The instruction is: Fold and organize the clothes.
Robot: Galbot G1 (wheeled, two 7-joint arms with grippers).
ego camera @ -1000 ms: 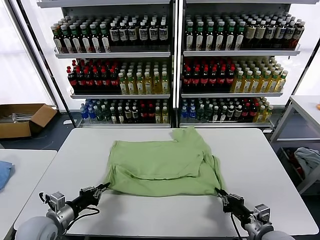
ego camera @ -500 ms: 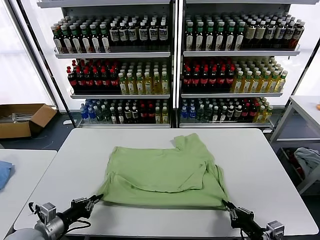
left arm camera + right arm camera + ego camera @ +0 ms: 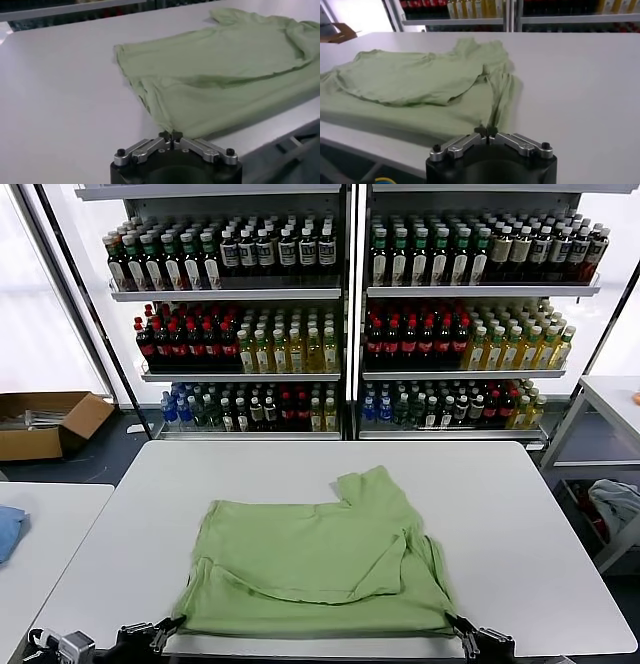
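The light green polo shirt (image 3: 315, 564) lies partly folded on the white table (image 3: 520, 514), its near hem at the front edge; its collar, buttons and logo are hidden. My left gripper (image 3: 170, 624) is shut on the shirt's near left corner, also seen in the left wrist view (image 3: 170, 135) with the shirt (image 3: 225, 65). My right gripper (image 3: 455, 624) is shut on the near right corner, also seen in the right wrist view (image 3: 485, 131) with the shirt (image 3: 420, 80). Both grippers sit at the table's front edge.
Shelves of bottles (image 3: 340, 314) stand behind the table. A cardboard box (image 3: 45, 419) sits on the floor at left. A blue cloth (image 3: 8, 529) lies on a side table at left, and a grey-white cloth (image 3: 615, 504) at right.
Both grippers have pulled the shirt's near corners toward the front edge of the table, and the whole shirt has slid nearer to me.
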